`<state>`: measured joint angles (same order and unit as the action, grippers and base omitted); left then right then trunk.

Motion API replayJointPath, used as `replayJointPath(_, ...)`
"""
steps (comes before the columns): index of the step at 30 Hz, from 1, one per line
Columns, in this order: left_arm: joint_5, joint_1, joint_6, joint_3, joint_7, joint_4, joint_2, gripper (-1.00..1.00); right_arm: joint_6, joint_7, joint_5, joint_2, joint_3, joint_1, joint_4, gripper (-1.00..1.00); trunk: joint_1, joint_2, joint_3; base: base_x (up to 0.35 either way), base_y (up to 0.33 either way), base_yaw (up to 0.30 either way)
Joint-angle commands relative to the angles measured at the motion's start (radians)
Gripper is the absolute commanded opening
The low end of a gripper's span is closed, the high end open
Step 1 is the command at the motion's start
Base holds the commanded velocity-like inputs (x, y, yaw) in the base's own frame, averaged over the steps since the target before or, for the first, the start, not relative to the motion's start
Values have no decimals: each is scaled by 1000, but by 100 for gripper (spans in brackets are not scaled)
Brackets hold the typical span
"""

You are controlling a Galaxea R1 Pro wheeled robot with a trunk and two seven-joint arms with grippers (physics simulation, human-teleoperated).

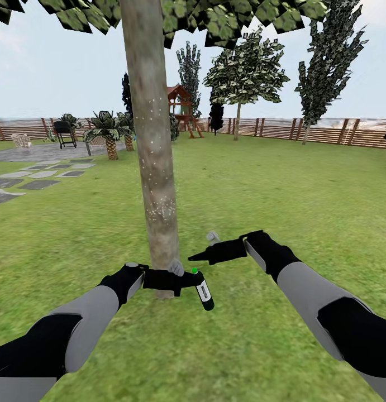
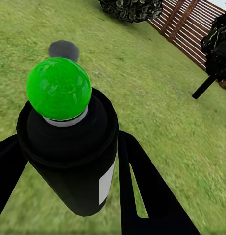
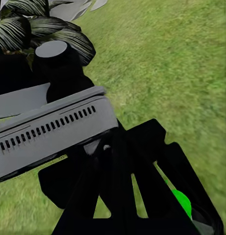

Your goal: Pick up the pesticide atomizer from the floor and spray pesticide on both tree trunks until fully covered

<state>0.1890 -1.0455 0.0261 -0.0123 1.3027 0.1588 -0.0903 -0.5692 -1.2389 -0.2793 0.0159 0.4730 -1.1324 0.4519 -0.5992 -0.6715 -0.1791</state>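
left gripper: our black two-fingered left gripper (image 1: 188, 280) is clamped on the black cylindrical pesticide atomizer with a green ball cap and white label (image 1: 203, 290); in the left wrist view the dark fingers (image 2: 142, 188) sit on either side of the can body (image 2: 76, 156).
atomizer: we hold it just above the grass, tilted, right beside the foot of the near trunk, green cap toward the trunk.
right gripper: our black right gripper (image 1: 199, 256) hangs just above and to the right of the atomizer, pointing at the trunk; we cannot tell whether its jaws are open or closed. in the right wrist view its fingers (image 3: 142, 196) overlap the left arm's grey vented wrist housing (image 3: 49, 134), with the green cap (image 3: 182, 201) peeking beyond.
near tree: the thick grey-brown mottled tree trunk (image 1: 151, 134) rises straight ahead of both grippers, speckled with small white dots, densest low down; blocky green leaf canopy (image 1: 226, 17) overhead.
second tree: a thin-trunked tree with a blocky green crown (image 1: 244, 75) stands well apart, near the brown slatted wooden fence (image 1: 327, 131).
surroundings: green lawn (image 1: 304, 190), red wooden play tower (image 1: 181, 109), low striped-leaf palm plants (image 1: 108, 134), grey stone paving slabs (image 1: 39, 176), a black grill (image 1: 64, 133).
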Motion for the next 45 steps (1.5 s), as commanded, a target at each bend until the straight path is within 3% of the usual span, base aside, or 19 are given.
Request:
replayJointPath(1,4,-1,0,-3,3,1,0,-100,-8,1,-9,1,7,-1,-7,-100,0,-1,-2,0,0,0)
replayJointPath(45,4,-1,0,-3,4,2,0,-100,18,3,-8,-2,13,-1,-100,-100,0,-1,-2,0,0,0)
